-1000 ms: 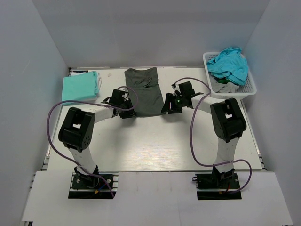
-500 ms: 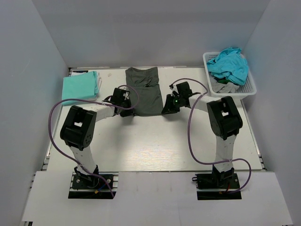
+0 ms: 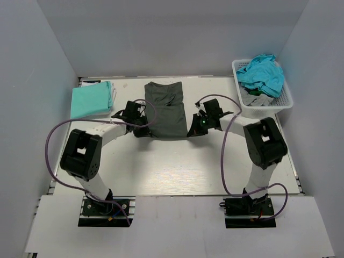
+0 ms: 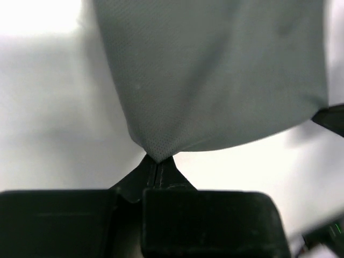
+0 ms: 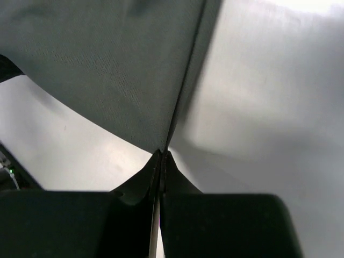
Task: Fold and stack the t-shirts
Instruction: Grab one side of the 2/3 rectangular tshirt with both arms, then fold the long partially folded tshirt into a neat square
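A dark charcoal-grey t-shirt (image 3: 167, 109) lies folded lengthwise at the back middle of the table. My left gripper (image 3: 149, 131) is shut on its near left corner; the left wrist view has the cloth (image 4: 215, 70) pinched at the closed fingertips (image 4: 157, 161). My right gripper (image 3: 191, 131) is shut on the near right corner, the cloth (image 5: 107, 64) caught in its closed fingertips (image 5: 163, 155). A folded mint-green t-shirt (image 3: 91, 99) rests at the back left. A teal t-shirt (image 3: 262, 73) and a grey one (image 3: 257, 99) are heaped in the basket.
A white lattice basket (image 3: 285, 99) stands at the back right corner. Grey walls close in the table on three sides. Purple cables loop from both arms over the table's near half.
Both grippers have shut on the near corners of the charcoal t-shirt. Its near edge has been pulled slightly toward the arms, drawn straighter and wider.
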